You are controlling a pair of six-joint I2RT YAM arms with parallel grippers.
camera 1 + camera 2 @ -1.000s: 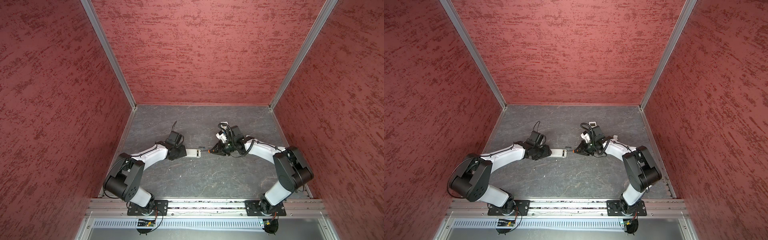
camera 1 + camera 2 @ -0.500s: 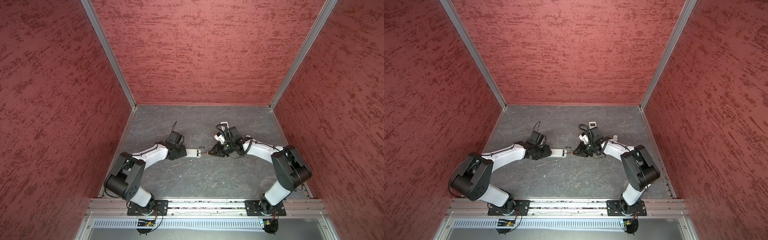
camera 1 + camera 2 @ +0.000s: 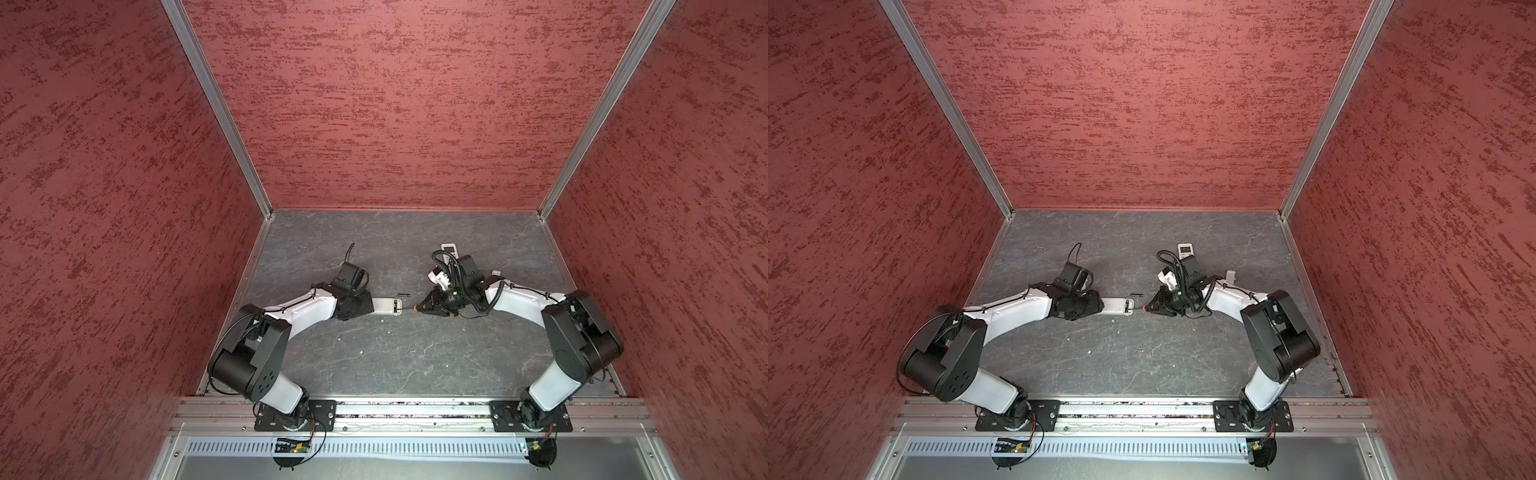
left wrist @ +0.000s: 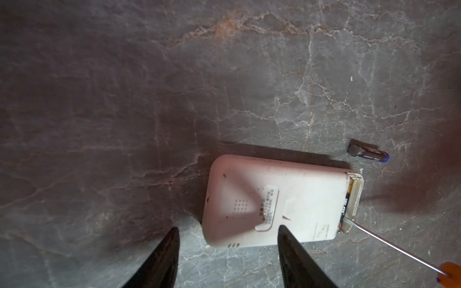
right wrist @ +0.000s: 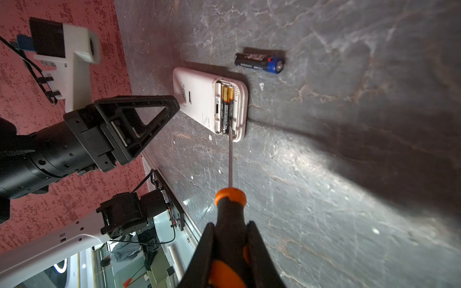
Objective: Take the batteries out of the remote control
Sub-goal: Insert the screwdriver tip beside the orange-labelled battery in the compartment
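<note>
With right gripper (image 5: 230, 224) clamped on orange-and-black-handled steel screwdriver (image 5: 230, 174), lever tip gently under black, gold-ended battery (image 5: 225, 109) seated in open bay of white plastic remote (image 5: 199, 99); keep left gripper (image 4: 228, 228) above remote, fingers part open. Counted: two batteries, blue-ended loose battery (image 5: 259, 62) lying just beside remote on grey table (image 5: 349, 149); one screwdriver; two remotes, second white remote (image 3: 451, 249) farther back.

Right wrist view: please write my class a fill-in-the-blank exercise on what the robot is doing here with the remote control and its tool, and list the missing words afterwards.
1. The fingers of the right gripper are ____ on the handle of the screwdriver.
2. The screwdriver's tip pokes into the opened end of the ____ remote control.
3. ____ battery lies loose on the table, apart from the remote control.

Missing words: shut; white; one.
</note>
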